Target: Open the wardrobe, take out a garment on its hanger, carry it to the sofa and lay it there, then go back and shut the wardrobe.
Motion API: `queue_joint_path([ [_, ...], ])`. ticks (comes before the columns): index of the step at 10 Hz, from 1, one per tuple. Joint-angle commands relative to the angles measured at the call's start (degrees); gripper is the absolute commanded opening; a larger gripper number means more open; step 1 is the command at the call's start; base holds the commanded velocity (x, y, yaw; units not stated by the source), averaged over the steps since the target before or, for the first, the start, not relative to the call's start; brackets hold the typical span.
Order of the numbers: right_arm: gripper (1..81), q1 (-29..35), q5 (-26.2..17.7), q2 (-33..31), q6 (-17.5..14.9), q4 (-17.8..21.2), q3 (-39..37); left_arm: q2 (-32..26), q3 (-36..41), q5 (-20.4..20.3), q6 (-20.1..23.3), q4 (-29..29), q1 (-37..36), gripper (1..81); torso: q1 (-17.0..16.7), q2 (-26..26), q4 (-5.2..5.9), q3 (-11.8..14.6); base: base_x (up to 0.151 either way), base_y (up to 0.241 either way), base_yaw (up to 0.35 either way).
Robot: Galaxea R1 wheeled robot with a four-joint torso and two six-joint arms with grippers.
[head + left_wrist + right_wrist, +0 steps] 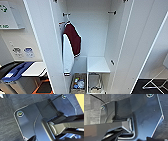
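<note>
Wardrobe (100,30) stands open, doors swung to both sides. Garment (67,56) hangs at left inside, a maroon top (73,38). Shelf (98,65) to the right, basket (78,83) below. Jaw state of both grippers: cannot tell

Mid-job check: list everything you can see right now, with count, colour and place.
wardrobe: one, white, doors open, straight ahead.
maroon top: one, dark maroon with white trim, hanging at the left inside the wardrobe.
shelf: one, white, low on the right inside.
basket: one, brownish, on the wardrobe floor, holding small items.
carpet: dark grey, below the arms.
Robot's own plates: dark, in both wrist views; claw state cannot be told.
</note>
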Motion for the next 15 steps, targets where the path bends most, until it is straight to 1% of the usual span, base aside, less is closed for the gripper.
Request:
queue_joint_path([
  [1, 81.1, 1.7, -3.0, 0.5, -0.2, -0.6, 0.3, -0.1, 0.0, 2.5, -0.2, -0.1, -2.5, 81.1, 0.1, 0.0, 0.00, 0.0, 0.084, 0.000, 0.000],
  [13, 81.1, 1.6, -3.0, 0.5, -0.2, -0.6, 0.3, -0.4, 0.0, 2.4, -0.2, -0.2, -2.0, 81.1, 0.1, -0.1, 0.00, -0.1, 0.096, 0.000, 0.000],
  [15, 81.1, 1.6, -3.0, 0.5, -0.2, -0.6, 0.3, -0.5, 0.0, 2.5, -0.2, -0.2, -1.9, 81.1, 0.1, -0.1, 0.00, -0.1, 0.037, 0.000, 0.000],
])
